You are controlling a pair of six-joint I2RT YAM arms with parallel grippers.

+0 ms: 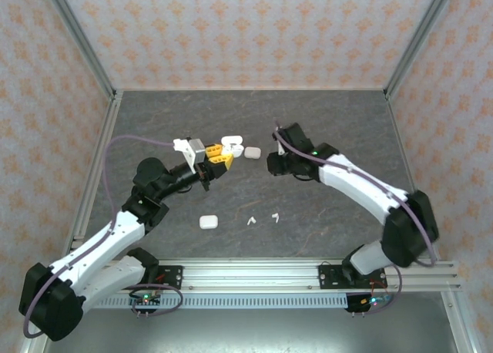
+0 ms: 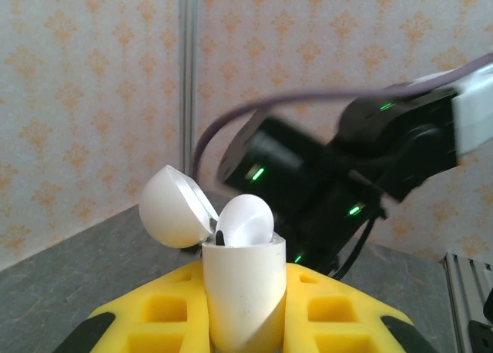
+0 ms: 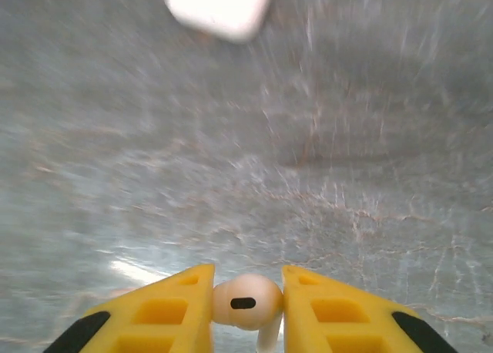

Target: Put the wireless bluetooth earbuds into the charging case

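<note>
Earbud (image 3: 246, 301) pinched in right claw (image 3: 248, 295), seen from its wrist; left claw (image 2: 245, 314) pinches the open case (image 2: 240, 272).

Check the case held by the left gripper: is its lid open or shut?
Open. The lid stands tipped back off the case, and a white earbud pokes out of its top.

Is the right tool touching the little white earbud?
Touching. The right wrist view shows the small white plastic earbud pinched between the right tool's two yellow fingers, which press on both its sides with no gap.
</note>
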